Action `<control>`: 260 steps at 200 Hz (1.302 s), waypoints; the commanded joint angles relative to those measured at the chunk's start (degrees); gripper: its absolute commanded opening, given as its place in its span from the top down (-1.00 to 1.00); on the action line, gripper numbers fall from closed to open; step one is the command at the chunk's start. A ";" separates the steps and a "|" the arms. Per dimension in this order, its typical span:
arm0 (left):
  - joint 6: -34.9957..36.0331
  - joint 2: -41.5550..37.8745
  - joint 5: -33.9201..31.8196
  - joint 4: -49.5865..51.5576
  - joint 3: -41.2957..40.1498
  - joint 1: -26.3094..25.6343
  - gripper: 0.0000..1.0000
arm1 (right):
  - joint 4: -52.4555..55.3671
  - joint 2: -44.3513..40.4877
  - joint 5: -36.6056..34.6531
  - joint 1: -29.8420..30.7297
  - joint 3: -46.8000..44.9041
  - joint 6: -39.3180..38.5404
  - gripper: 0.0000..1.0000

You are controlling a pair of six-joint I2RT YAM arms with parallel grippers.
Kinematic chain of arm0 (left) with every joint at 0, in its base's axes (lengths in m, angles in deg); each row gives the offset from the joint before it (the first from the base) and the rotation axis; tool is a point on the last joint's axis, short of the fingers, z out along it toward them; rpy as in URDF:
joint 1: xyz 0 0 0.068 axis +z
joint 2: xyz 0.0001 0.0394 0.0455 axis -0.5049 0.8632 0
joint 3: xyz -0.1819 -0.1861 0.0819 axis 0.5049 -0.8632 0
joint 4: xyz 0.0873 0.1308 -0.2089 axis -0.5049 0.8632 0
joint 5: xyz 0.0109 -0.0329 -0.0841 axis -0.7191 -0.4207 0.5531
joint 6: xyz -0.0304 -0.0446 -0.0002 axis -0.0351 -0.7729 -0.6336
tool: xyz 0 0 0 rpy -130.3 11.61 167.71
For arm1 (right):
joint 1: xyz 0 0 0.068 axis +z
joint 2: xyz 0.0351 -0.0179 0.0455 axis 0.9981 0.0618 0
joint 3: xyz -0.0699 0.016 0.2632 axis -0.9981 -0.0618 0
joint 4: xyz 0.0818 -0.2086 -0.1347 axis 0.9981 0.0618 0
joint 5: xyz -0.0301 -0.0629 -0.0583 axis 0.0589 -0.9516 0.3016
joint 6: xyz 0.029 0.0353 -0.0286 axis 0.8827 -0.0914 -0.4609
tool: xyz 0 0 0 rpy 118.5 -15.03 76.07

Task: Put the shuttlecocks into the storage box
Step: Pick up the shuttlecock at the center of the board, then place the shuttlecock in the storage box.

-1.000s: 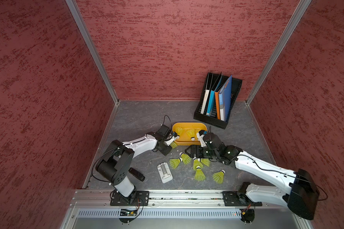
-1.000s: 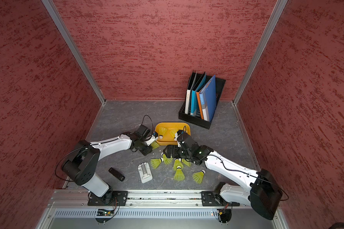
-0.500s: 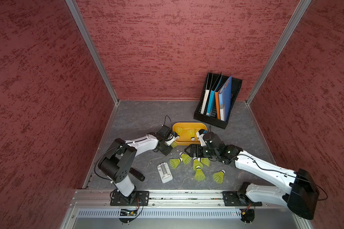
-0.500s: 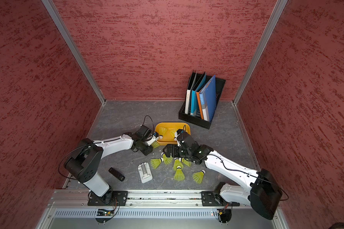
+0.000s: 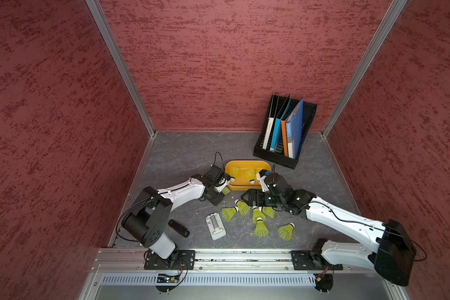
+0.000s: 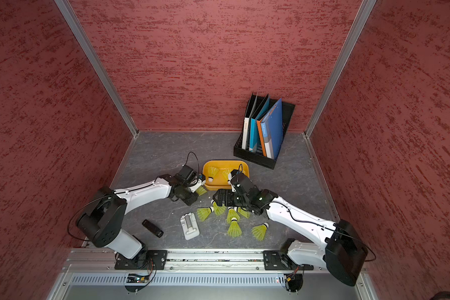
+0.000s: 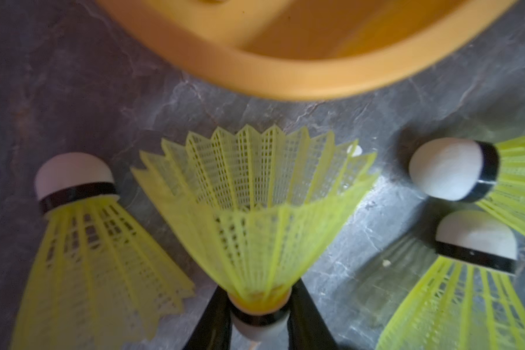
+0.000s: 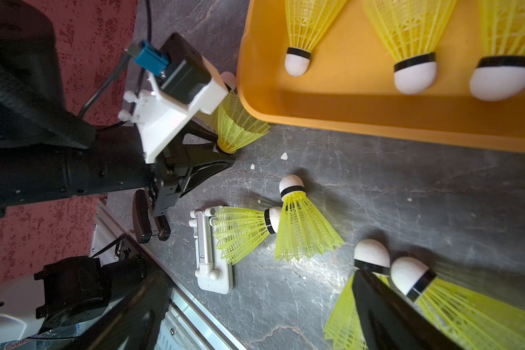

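our left gripper (image 7: pixel 259 306) is clamped on the held shuttlecock (image 7: pixel 255 218) by its tip, just off the 7 o'clock corner of the storage box (image 5: pixel 242 187), where three shuttlecocks (image 8: pixel 412 36) lie. our right gripper (image 5: pixel 248 199) hangs, jaws wide apart, over the loose shuttlecocks (image 5: pixel 257 215) at the box's 6 o'clock.

shuttlecocks (image 7: pixel 255 218): neon mesh plastic skirts, matt white tips. storage box (image 8: pixel 376 112): smooth orange plastic. tabletop (image 8: pixel 406 188): matt grey stone-look.
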 commanded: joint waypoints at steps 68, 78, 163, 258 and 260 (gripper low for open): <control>-6.94 -10.51 -2.73 14.11 4.90 -3.68 0.56 | -0.33 -1.87 -5.60 0.28 5.77 -4.33 -0.97; -7.67 -11.37 -2.50 14.65 5.35 -3.68 0.56 | 0.41 -2.12 -6.51 0.20 6.78 -4.86 -0.97; -23.97 -5.81 4.44 14.05 18.36 -4.18 0.57 | 8.14 0.50 -6.63 -7.94 13.82 -5.27 -0.96; -41.32 12.36 5.54 4.69 27.44 -6.53 0.62 | 4.34 8.02 -1.72 -18.25 15.03 -8.67 -0.96; -41.49 12.71 5.40 4.78 27.79 -6.56 0.62 | 4.40 8.06 -1.65 -18.33 15.13 -8.63 -0.96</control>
